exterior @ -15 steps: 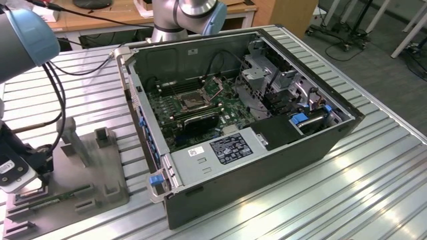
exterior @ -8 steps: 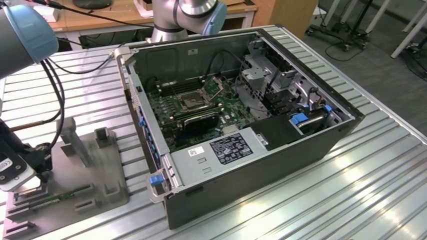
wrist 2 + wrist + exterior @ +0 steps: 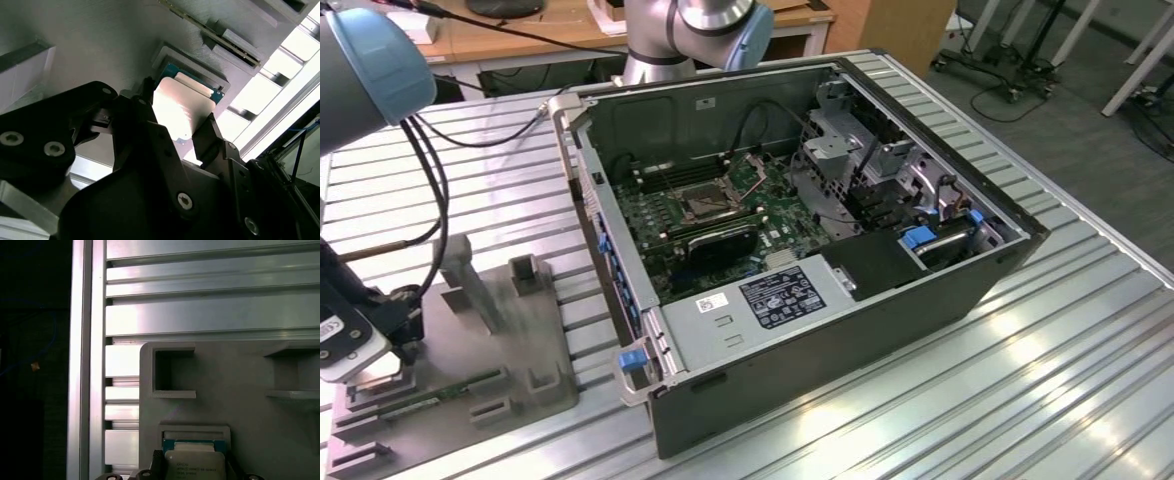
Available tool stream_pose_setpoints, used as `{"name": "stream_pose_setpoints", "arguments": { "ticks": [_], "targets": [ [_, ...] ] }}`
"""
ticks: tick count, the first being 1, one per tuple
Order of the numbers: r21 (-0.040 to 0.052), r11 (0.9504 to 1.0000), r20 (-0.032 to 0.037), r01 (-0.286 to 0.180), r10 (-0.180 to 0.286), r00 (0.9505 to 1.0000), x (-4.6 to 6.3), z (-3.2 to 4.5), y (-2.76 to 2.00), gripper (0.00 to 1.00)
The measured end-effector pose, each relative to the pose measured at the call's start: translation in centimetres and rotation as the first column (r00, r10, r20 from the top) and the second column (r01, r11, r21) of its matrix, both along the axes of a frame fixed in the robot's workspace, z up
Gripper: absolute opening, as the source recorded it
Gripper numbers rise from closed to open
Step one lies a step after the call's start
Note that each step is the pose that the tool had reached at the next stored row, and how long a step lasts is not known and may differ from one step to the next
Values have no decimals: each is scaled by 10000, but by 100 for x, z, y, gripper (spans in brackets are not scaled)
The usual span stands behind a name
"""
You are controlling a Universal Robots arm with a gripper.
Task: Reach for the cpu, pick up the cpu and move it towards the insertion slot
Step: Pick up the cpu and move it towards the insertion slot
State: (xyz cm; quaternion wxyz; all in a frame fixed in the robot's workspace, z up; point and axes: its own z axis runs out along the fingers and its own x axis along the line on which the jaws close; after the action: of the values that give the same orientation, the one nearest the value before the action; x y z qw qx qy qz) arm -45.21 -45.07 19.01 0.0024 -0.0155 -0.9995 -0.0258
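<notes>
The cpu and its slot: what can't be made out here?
- cpu: in the second wrist view the gripper covers part of it; in the first wrist view the picture's edge cuts it off.
- Whether it rests in the grey tray or is lifted: cannot tell.
- insertion slot: in the exterior view, too small to see its contacts.

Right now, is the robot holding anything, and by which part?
It looks so: the cpu, pinched at two opposite edges between the jaws of the gripper, just over the grey tray.
</notes>
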Motion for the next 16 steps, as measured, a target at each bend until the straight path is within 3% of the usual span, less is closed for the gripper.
{"name": "stream_pose_setpoints", "arguments": {
  "ticks": [16],
  "targets": [
    [7, 10000, 4, 0, 0, 10000, 1, 70, 0, 55]
  ]
}}
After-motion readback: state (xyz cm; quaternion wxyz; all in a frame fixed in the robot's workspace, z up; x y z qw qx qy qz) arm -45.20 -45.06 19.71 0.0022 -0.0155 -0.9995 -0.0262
